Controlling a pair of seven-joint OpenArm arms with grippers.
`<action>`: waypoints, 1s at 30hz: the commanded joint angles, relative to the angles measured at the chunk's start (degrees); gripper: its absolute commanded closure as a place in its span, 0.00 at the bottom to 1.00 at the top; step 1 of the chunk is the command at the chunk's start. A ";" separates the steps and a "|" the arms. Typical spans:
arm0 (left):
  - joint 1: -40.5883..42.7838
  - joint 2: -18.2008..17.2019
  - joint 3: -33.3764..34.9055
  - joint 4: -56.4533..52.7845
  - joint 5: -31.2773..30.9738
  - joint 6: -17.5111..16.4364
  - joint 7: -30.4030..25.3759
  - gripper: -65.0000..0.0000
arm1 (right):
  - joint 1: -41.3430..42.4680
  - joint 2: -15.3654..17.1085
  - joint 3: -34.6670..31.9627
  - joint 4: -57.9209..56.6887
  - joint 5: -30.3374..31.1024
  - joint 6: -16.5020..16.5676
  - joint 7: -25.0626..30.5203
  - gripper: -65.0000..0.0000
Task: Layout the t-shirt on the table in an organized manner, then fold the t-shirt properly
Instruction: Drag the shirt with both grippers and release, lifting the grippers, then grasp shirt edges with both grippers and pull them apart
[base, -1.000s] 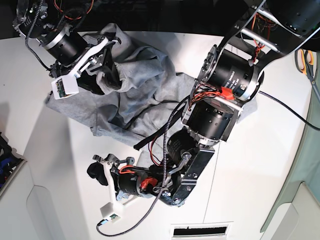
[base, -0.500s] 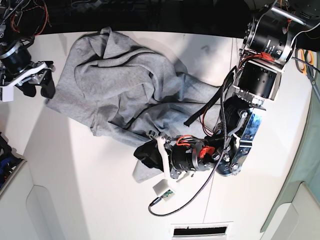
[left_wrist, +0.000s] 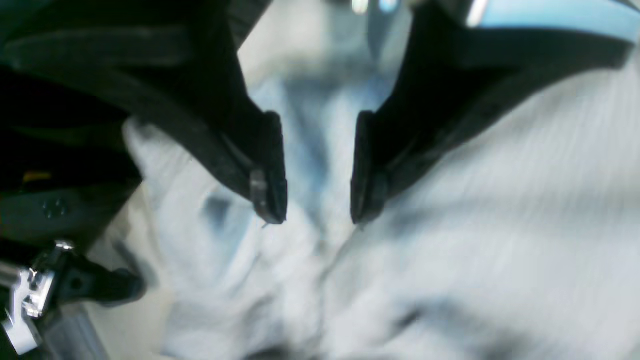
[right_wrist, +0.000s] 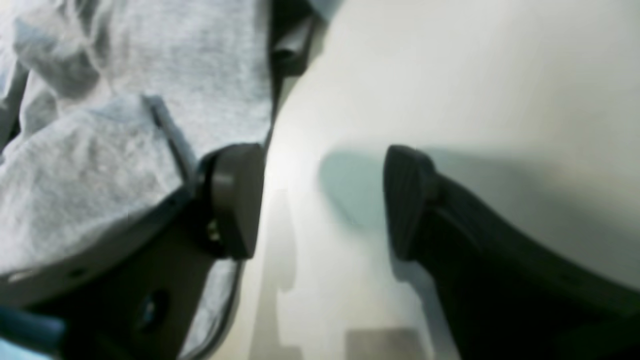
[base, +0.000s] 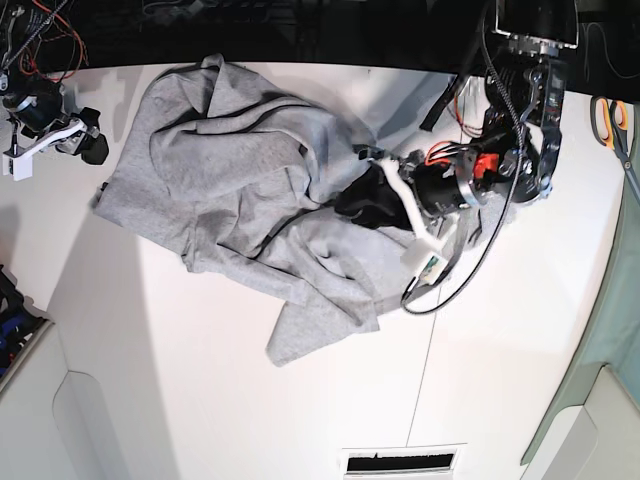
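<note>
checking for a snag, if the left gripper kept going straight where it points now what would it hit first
Most likely the t-shirt: the left gripper stands open, pointing into rumpled grey cloth. The blurred picture leaves the gap unclear.

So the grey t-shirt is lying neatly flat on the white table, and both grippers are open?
Not flat. The base view shows the t-shirt crumpled in folds on the white table. The rest holds: the left gripper and right gripper are open.
</note>
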 joint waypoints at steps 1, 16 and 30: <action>1.27 -0.28 -1.81 1.05 -1.62 -0.39 -0.98 0.60 | 0.92 0.90 -0.70 0.11 0.96 0.70 0.94 0.42; 15.52 4.79 -7.37 -1.09 -5.07 -0.37 -5.73 0.51 | 2.80 0.76 -13.33 -0.66 0.79 0.96 0.72 0.42; 1.27 10.78 -5.22 -22.91 1.55 1.29 -6.99 0.55 | 2.82 0.79 -13.33 -0.66 2.71 1.03 -0.52 0.43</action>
